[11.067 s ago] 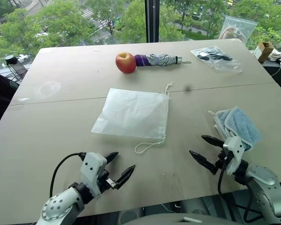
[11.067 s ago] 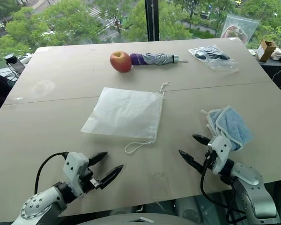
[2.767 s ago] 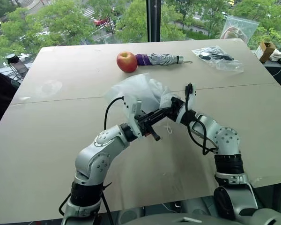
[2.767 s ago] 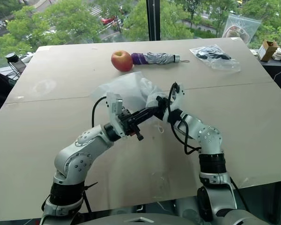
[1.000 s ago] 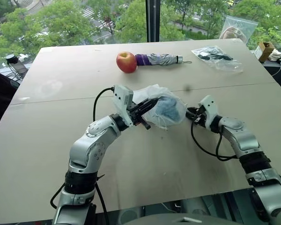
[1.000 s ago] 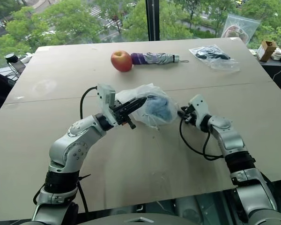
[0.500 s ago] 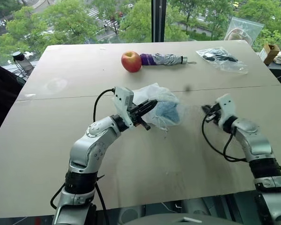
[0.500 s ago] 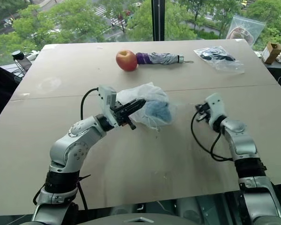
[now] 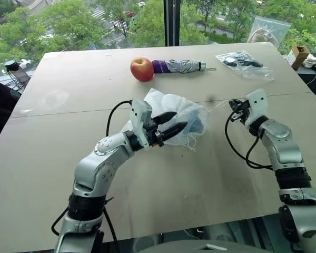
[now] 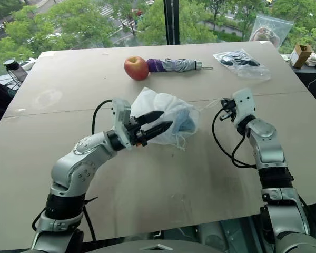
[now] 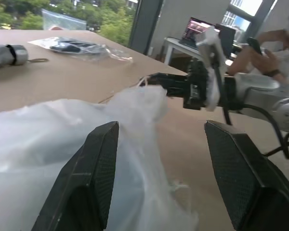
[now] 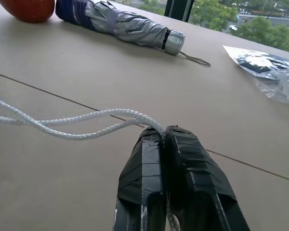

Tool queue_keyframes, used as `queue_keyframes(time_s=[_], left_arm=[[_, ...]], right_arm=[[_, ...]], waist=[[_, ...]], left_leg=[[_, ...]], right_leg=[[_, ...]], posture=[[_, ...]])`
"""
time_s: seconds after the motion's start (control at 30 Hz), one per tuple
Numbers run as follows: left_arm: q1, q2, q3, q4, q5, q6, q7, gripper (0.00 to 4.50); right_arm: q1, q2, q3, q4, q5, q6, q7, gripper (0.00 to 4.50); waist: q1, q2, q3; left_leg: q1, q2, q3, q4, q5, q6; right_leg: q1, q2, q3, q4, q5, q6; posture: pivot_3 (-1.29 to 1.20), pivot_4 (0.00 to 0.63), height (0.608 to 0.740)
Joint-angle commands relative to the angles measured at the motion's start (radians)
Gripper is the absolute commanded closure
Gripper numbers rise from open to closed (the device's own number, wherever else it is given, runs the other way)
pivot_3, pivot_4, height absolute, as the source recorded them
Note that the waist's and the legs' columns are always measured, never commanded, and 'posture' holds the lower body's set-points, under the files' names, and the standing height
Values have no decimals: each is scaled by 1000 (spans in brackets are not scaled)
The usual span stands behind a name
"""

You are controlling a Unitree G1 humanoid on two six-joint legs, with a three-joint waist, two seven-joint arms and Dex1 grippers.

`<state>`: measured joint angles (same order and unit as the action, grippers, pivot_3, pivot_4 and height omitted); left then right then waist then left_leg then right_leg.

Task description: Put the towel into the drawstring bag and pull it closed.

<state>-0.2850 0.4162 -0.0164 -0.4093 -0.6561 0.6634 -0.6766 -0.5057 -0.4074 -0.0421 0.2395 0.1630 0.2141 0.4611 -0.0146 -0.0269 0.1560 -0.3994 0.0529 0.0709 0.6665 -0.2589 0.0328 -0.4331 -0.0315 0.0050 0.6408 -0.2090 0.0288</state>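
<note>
Head views: the drawstring bag [image 9: 171, 118] sits bunched near the middle of the counter [image 9: 68, 84], with the towel [image 10: 185, 120] showing blue through its thin fabric, inside. The left hand [image 9: 173, 123] has its fingers spread just beside the bag's near side, gripping nothing. The right hand [image 9: 233, 104], toward the counter's right edge, is pressed together on the cord [image 9: 216, 107], which runs slack to the bag's mouth. An apple [image 9: 141, 69], an umbrella [image 9: 179, 66] and a zip bag [image 9: 245, 62] lie along the far edge. Left wrist view: both fingers stand apart over the gathered white fabric. Right wrist view: the fingers [image 12: 178, 168] pinch the doubled braided cord. Judgement: the bag is light, limp and slippery, liable to slide when the cord is drawn; it wants holding at the gathered mouth, opposite the pull. The cord is thin and could slip from a pinch. No brand, label or legible writing is visible.
</note>
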Motion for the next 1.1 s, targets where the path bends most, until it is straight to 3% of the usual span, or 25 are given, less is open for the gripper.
queue_keyframes(time_s=[0.03, 0.27, 0.43, 0.63, 0.9, 1.1], left_arm=[[40, 46, -68, -96, -14, 42, -37, 1525], [68, 139, -106, -117, -35, 68, -128, 1525], [160, 287, -85, -154, -89, 117, -246, 1525], [186, 281, -38, -154, -114, 84, -239, 1525], [173, 228, -176, -40, 115, -23, -158, 1525], [94, 186, -234, 155, 338, -248, -128, 1525]], right_arm=[[3, 1, -17, -52, 6, -9, 0, 4500], [1, 5, -20, -54, 7, -6, 3, 4500], [-12, 23, -31, -45, 13, 17, -22, 4500], [-30, 43, -47, -39, 16, 49, -62, 4500], [-35, 61, -39, -68, 20, 76, -75, 4500], [-28, 61, -44, -93, 22, 91, -80, 4500]], waist=[[0, 0, 0], [0, 0, 0], [-3, 1, 1], [1, 1, 1], [1, 1, 1], [1, 2, 1]], left_leg=[[1, 0, 0, 0, 0, 0], [1, 0, 0, 1, 0, 0], [1, 1, 1, 0, 0, 0], [0, 1, 2, 0, 0, 0], [0, -1, 3, 0, 0, 0], [0, 0, 3, 0, 0, 0]], right_leg=[[0, 0, 1, 0, 0, 0], [0, 0, 1, 1, -2, -4], [-2, 2, 3, 1, -2, -3], [-3, 0, 3, 1, -2, -4], [-3, 0, 5, 2, -2, -4], [-3, 1, 4, 2, -2, -4]], posture=[[0, 150, 740], [0, 150, 740], [0, 150, 740], [0, 150, 740], [0, 150, 740], [0, 150, 740]])
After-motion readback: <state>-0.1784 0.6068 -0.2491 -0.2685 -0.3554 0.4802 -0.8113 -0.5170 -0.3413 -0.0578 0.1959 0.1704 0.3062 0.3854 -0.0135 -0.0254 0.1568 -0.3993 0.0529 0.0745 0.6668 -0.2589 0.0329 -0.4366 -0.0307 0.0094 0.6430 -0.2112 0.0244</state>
